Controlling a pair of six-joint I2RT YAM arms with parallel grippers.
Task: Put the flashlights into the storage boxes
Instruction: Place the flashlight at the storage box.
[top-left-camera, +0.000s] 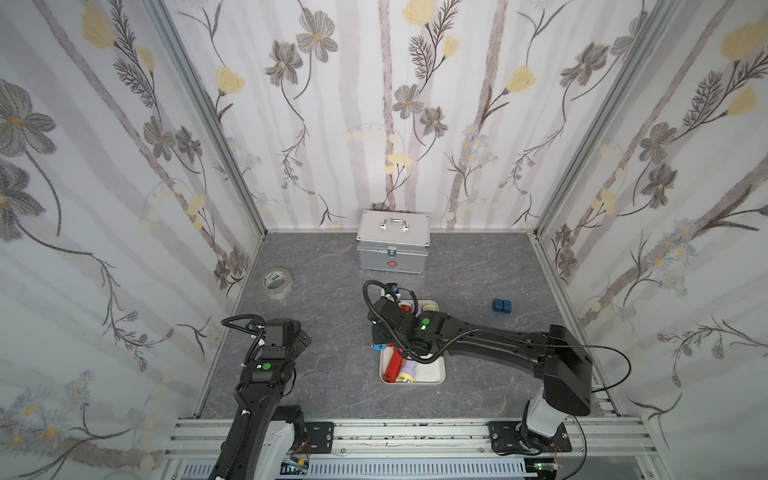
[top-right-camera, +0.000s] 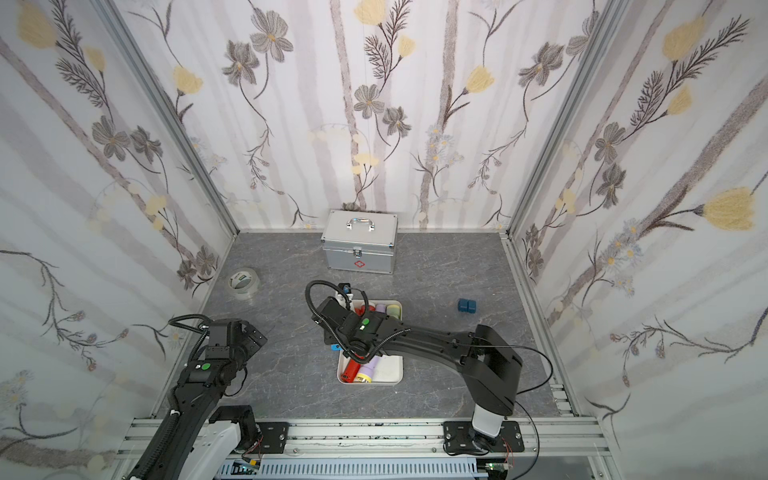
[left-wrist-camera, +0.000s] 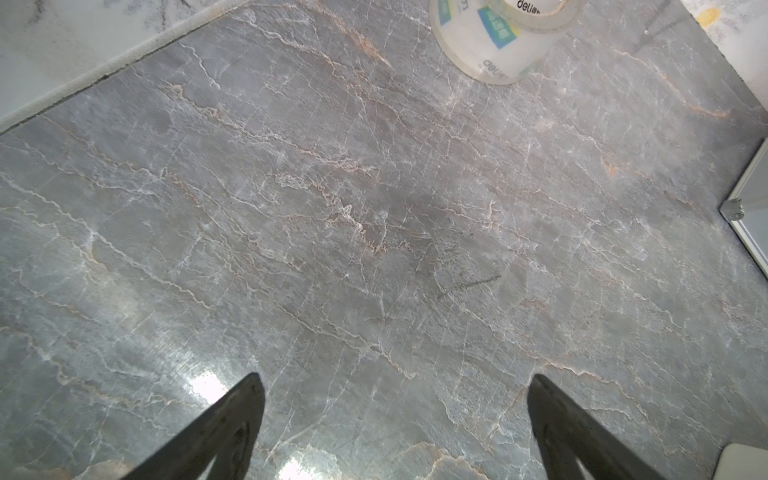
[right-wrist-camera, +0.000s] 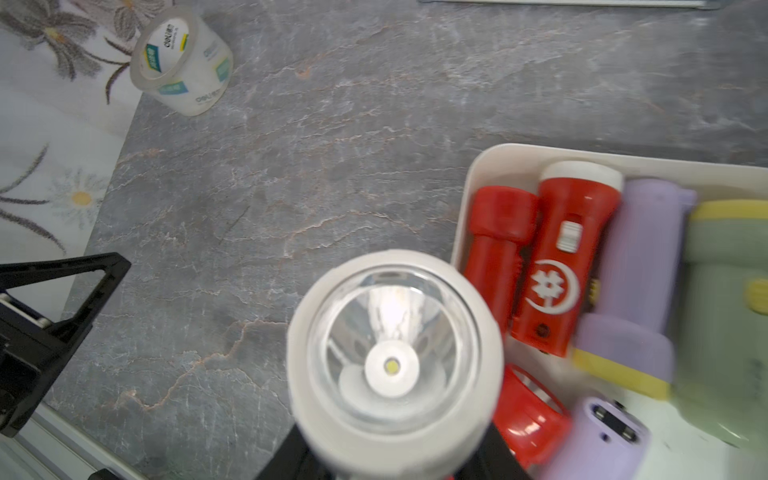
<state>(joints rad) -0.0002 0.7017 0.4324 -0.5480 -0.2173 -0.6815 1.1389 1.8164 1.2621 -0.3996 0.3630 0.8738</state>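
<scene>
My right gripper (right-wrist-camera: 392, 467) is shut on a flashlight whose white head and lens (right-wrist-camera: 392, 345) face the wrist camera. It hangs at the left rim of the white storage box (top-left-camera: 434, 376) (right-wrist-camera: 478, 166). In both top views the arm hides the jaws, and only a bit of blue (top-left-camera: 380, 346) (top-right-camera: 336, 348) shows under the wrist. Inside the box lie red flashlights (right-wrist-camera: 498, 232) (right-wrist-camera: 569, 249) (top-left-camera: 394, 365), lilac ones (right-wrist-camera: 640, 266) (top-left-camera: 408, 371) and a pale green one (right-wrist-camera: 727, 299). My left gripper (left-wrist-camera: 395, 376) (top-left-camera: 301, 337) stands open over bare table, left of the box.
A clear tape roll (top-left-camera: 276, 282) (left-wrist-camera: 498, 37) (right-wrist-camera: 183, 62) lies at the back left near the wall. A silver case with a handle and red cross (top-left-camera: 392, 245) stands at the back. Two dark blue blocks (top-left-camera: 502, 306) sit to the right.
</scene>
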